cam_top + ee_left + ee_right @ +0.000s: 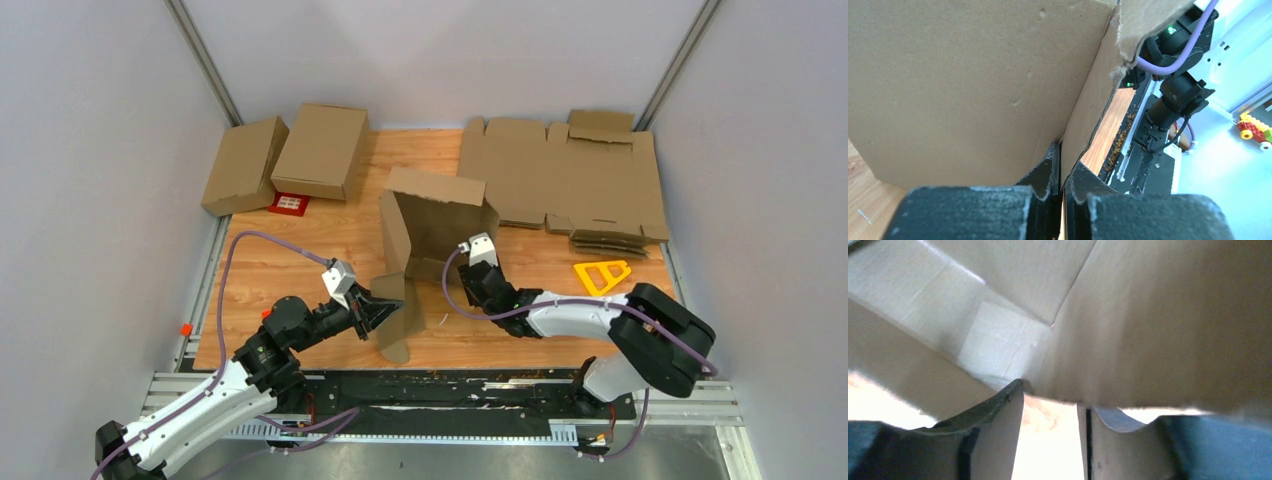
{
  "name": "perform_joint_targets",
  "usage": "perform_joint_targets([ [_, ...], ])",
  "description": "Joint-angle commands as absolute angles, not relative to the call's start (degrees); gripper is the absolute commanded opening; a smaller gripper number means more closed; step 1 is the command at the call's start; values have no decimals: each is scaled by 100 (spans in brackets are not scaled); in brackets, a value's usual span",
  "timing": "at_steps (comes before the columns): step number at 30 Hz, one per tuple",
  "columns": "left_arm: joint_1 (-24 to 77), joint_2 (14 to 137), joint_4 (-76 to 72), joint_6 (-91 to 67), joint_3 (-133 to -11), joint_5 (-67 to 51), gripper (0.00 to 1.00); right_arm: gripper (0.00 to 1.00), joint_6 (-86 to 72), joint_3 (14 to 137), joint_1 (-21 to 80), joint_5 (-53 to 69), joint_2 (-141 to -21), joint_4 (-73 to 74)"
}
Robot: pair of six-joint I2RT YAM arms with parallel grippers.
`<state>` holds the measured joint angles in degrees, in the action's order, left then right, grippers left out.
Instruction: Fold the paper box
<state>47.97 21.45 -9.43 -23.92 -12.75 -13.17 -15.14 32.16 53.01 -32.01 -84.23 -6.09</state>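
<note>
Brown corrugated paper box [440, 215] stands half-raised mid-table, mid-fold, a near flap pinched in the left gripper [1060, 172], the right gripper [1050, 400] partly spread, empty, inside a wall; next, likely, pressing that wall along its crease.

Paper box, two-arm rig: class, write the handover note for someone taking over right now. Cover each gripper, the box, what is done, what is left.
Left gripper: shut on a near flap of the paper box.
Right gripper: open beside the box's right wall, holding nothing.
Box: on the table, between the arms, panels standing, not closed.
Done: panels raised.
Left: fold remaining flaps in and close it.
</note>
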Motion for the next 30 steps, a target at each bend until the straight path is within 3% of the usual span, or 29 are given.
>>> perform_joint_targets([
  [1, 4781, 2156, -538, -2542, -1257, -1352, 5, 51, -1357, 2790, 5299, -2764, -7909, -1021],
  [8, 4781, 2129, -488, -2516, -1239, -1371, 4, 73, -948, 2641, 5331, -2101, -7740, -1573],
  [13, 4781, 2196, -483, -2479, -1248, -1393, 4, 94, -782, 2689, 5361, -1911, -7722, -1491],
  [18, 4781, 2232, -450, -2437, -1280, -1415, 4, 97, -863, 2989, 5471, -1960, -7822, -766],
  [22, 4782, 2199, -390, -2426, -1284, -1391, 4, 99, -1471, 3380, 5476, -2540, -7797, 682],
  [30, 4781, 1864, 52, -2498, -1390, -1029, 3, 100, -1788, 3060, 5476, -2590, -7002, 742],
])
